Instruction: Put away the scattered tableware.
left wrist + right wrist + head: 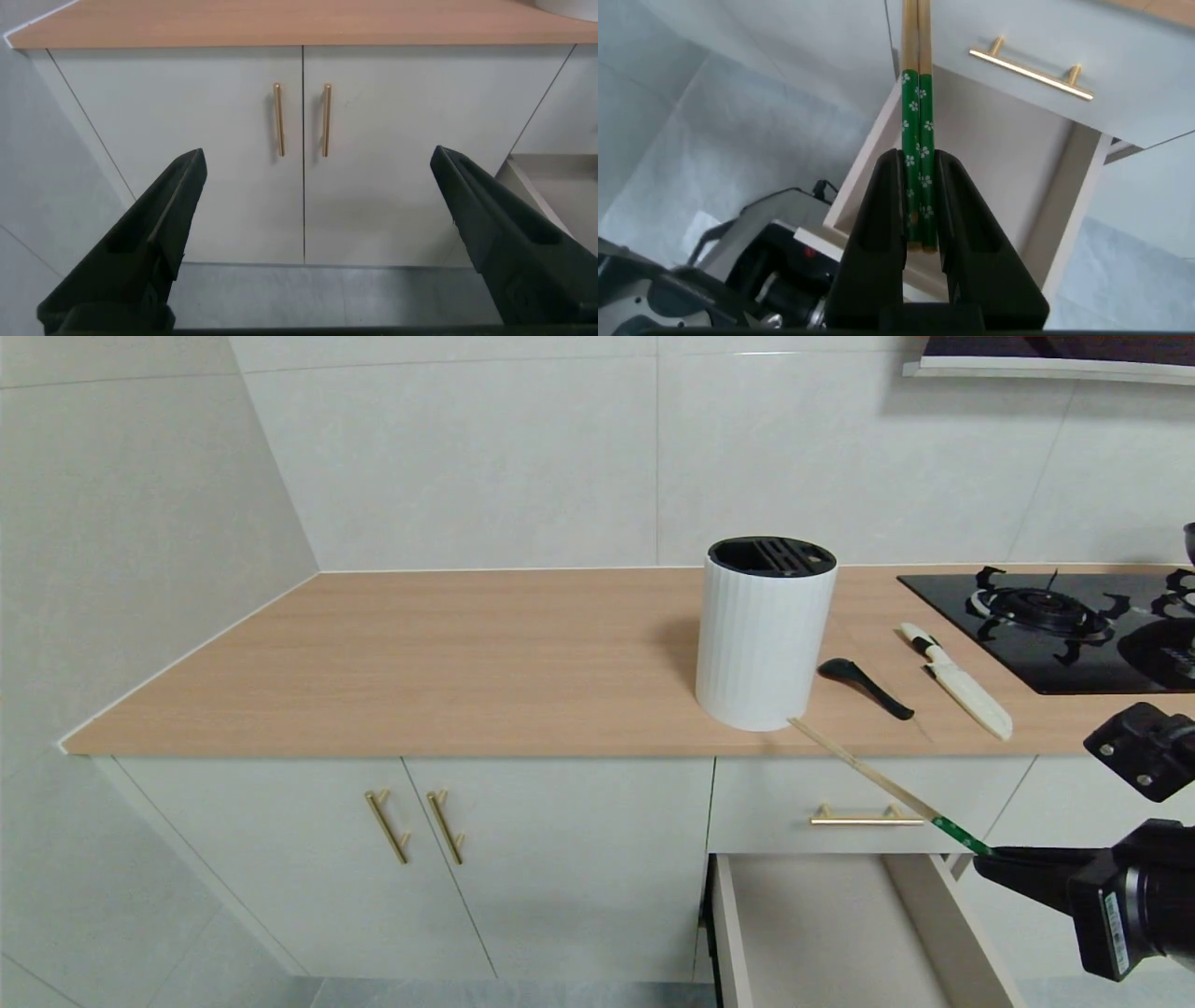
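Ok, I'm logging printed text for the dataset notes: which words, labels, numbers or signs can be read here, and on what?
Nothing is legible.
Sticker on the arm behind the right gripper: print too small to read.
Chopsticks: green band with white flowers, a pattern, not text.
White holder, knife, black spoon: no print visible.

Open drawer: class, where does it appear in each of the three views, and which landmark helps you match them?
Head view: drawer low, right of centre, under the bar handle.
Left wrist view: drawer corner beside the cupboard doors.
Right wrist view: drawer behind the chopsticks, under the handle.
Shared landmark: the bar handle, head and right wrist.
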You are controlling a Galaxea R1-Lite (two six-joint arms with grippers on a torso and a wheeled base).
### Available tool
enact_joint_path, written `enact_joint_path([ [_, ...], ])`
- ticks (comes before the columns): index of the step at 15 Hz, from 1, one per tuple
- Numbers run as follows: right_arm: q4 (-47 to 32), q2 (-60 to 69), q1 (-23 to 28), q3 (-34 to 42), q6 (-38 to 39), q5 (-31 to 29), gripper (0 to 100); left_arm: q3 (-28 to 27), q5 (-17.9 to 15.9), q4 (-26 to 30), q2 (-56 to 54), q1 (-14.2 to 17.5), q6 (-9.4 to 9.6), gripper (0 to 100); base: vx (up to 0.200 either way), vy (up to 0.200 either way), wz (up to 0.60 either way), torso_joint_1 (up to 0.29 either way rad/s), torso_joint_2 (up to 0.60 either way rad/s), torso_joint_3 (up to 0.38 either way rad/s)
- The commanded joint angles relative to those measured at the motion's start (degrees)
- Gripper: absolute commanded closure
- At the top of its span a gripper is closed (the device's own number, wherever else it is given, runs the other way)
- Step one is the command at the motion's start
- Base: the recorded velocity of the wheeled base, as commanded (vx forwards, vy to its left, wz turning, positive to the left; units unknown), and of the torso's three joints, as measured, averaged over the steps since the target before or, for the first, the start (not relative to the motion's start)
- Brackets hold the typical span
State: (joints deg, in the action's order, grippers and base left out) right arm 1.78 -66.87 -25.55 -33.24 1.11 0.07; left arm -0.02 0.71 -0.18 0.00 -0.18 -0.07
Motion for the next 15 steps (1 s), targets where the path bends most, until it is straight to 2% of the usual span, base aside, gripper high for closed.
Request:
enact_joint_path([
  [1, -0.11, -0.37, -0.02, 0.20, -0.05, 0.01, 100, 0.02, 0.00, 0.01, 0.09, 0.01, -0.01, 0, 0.000, 0.000, 0.00, -0.124, 0.25, 0.168],
  [15, -0.02, -4.15, -0.11, 0.99, -0.23, 1.16, 100, 0.02, 0.00, 0.01, 0.00, 0.01, -0.01, 0, 0.000, 0.000, 0.00, -0.185, 0.46, 0.273],
])
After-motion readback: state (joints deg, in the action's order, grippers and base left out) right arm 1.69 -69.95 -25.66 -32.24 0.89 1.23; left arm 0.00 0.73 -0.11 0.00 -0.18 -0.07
